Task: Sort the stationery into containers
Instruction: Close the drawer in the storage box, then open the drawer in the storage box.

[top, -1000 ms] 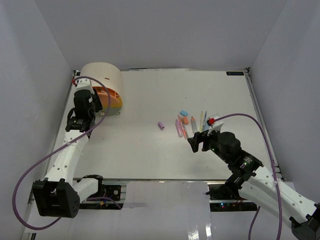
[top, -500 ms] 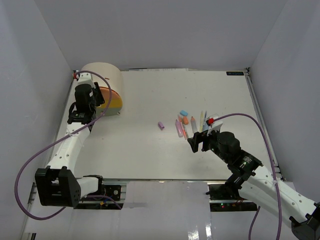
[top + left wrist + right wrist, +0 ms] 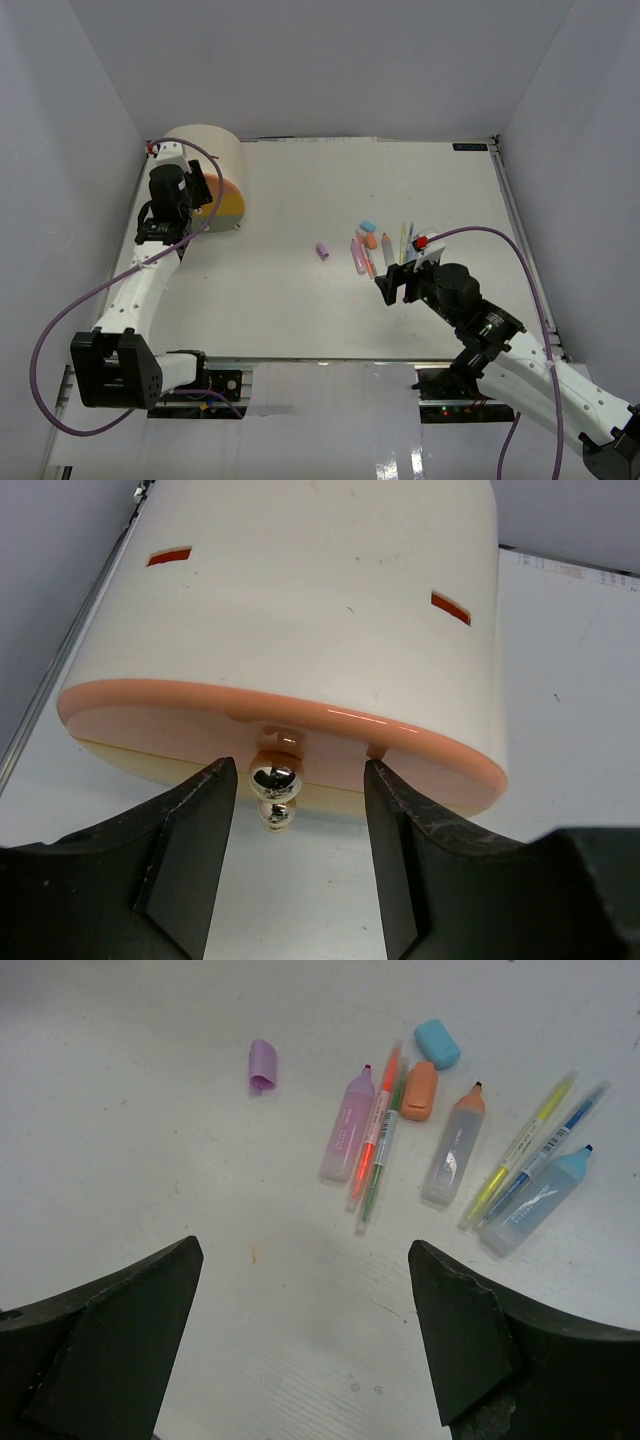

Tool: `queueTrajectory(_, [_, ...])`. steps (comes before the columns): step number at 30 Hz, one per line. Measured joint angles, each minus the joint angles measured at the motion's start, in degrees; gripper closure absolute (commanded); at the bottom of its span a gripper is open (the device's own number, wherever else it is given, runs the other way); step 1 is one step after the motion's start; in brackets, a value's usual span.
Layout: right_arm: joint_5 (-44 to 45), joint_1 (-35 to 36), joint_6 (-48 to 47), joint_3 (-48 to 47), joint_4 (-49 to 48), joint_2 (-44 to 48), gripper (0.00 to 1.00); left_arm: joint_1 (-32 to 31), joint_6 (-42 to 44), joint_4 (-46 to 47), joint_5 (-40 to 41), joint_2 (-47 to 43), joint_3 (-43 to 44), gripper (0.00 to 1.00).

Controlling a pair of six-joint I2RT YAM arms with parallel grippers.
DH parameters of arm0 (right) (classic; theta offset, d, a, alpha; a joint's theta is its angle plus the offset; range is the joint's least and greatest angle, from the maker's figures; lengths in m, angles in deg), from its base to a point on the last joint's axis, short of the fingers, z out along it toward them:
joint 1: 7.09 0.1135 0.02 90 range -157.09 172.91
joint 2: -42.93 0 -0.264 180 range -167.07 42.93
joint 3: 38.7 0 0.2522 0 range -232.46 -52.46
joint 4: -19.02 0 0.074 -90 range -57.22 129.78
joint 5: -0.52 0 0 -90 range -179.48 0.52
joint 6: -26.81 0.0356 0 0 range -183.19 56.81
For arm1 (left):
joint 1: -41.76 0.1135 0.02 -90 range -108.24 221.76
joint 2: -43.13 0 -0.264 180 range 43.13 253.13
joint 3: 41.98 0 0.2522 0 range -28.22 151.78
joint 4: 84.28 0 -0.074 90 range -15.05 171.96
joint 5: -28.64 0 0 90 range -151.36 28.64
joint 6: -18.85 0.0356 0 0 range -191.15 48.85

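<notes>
Left gripper, lower centre: jaws released; the knob of the peach drawer is flanked, not gripped. Right gripper, lower edge: jaws spread, empty; stationery is laid at upper right.

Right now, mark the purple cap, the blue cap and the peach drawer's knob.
purple cap (image 3: 261,1065), right wrist view, middle of its body.
blue cap (image 3: 437,1042), right wrist view, centre of its top face.
peach drawer's knob (image 3: 274,777), left wrist view, shiny ball front.

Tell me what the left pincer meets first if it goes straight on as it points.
Probably the shiny round knob on the peach drawer front, just ahead of the left pincer; depth is unclear.
</notes>
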Motion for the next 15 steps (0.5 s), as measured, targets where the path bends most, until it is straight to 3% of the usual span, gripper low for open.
queueTrajectory(6, [0.0,0.0,0.0,0.0,0.0,0.2,0.1,0.0,-2.0,-1.6,-1.3,-2.0,0.2,0.23])
queueTrajectory(11, [0.0,0.0,0.1,0.1,0.0,0.4,0.1,0.0,-5.6,-3.5,-1.7,-11.5,-1.9,0.16])
queueTrajectory(15, [0.3,0.0,0.3,0.2,0.0,0.6,0.1,0.6,-9.7,-4.1,-1.9,-18.9,-5.9,0.16])
